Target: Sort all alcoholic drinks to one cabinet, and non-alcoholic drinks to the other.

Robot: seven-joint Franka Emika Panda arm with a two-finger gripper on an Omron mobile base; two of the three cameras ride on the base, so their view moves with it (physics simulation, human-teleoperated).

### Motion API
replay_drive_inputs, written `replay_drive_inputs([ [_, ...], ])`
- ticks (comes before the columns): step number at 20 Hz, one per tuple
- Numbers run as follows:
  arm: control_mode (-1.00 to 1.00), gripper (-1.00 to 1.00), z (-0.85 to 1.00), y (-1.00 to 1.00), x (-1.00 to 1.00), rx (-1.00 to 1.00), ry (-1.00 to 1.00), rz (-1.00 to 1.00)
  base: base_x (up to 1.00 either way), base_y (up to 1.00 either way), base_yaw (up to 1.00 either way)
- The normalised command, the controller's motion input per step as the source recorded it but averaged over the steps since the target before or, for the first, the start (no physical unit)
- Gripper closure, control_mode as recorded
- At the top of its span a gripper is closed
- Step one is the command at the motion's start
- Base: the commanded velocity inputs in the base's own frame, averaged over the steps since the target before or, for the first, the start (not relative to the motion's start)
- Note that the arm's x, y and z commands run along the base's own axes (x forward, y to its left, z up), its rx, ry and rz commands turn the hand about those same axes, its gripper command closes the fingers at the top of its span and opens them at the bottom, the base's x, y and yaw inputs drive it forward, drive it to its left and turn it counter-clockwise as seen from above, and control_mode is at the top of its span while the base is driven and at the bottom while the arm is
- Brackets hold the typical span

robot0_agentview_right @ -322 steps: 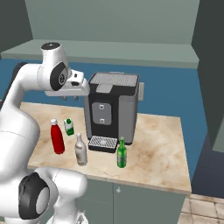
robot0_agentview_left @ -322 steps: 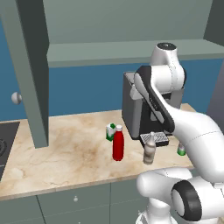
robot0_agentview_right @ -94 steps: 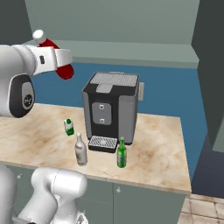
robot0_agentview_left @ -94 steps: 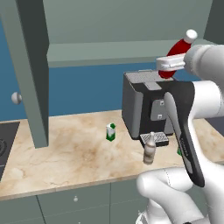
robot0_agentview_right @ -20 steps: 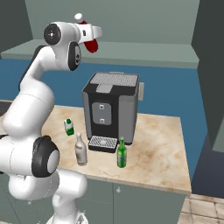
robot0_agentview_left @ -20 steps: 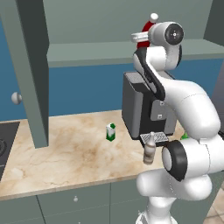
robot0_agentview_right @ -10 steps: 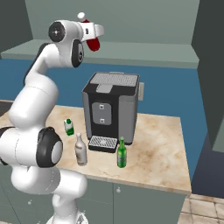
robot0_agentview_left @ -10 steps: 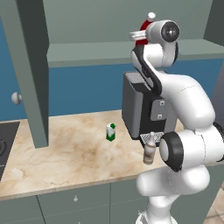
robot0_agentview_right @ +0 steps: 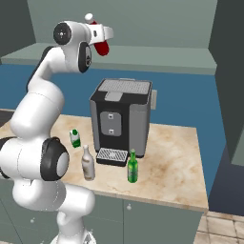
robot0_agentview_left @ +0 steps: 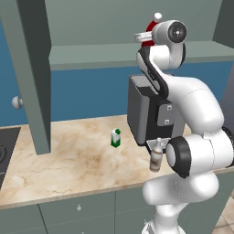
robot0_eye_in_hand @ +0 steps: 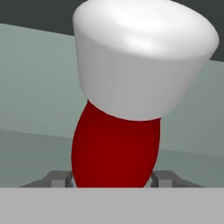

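My gripper (robot0_agentview_right: 102, 35) is shut on the red bottle (robot0_agentview_right: 101, 47), held high and tilted in front of the open wall cabinet, above its shelf (robot0_agentview_left: 100, 54). In the hand view the red bottle (robot0_eye_in_hand: 116, 148) and its white cap (robot0_eye_in_hand: 140, 52) loom large, with my gripper (robot0_eye_in_hand: 111, 179) clamped round its body. From the left, the red bottle (robot0_agentview_left: 148, 30) shows beside the gripper (robot0_agentview_left: 142, 37). On the counter stand the green-and-white carton (robot0_agentview_right: 75, 138), the pale bottle (robot0_agentview_right: 87, 163) and the green glass bottle (robot0_agentview_right: 133, 167). The carton (robot0_agentview_left: 116, 137) and pale bottle (robot0_agentview_left: 156, 155) also show from the left.
A dark coffee machine (robot0_agentview_right: 121, 119) stands at the back of the marble counter (robot0_agentview_left: 68, 169), with the bottles just in front of it. One cabinet door (robot0_agentview_left: 32, 68) hangs open at the left, with a round knob (robot0_agentview_left: 17, 102) nearby; another door (robot0_agentview_right: 228, 71) is open at the right.
The arm's middle links have swung a little, while the gripper and the red bottle stay almost where they were, high by the cabinet. The drinks on the counter have not moved.
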Motion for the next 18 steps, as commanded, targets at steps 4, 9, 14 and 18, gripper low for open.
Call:
replay_drive_inputs([
  [4,-1.0,1.0,-0.31,0.01,0.2,0.0,0.0,0.0,0.0,0.0,0.0],
  [9,-1.0,-1.0,-0.12,0.0,0.18,0.0,0.0,0.0,0.0,0.0,0.0],
  [14,-1.0,-1.0,-0.02,0.0,0.06,0.0,0.01,0.0,0.0,0.0,0.0],
  [18,-1.0,-1.0,0.0,0.0,0.01,0.0,0.01,0.0,0.0,0.0,0.0],
])
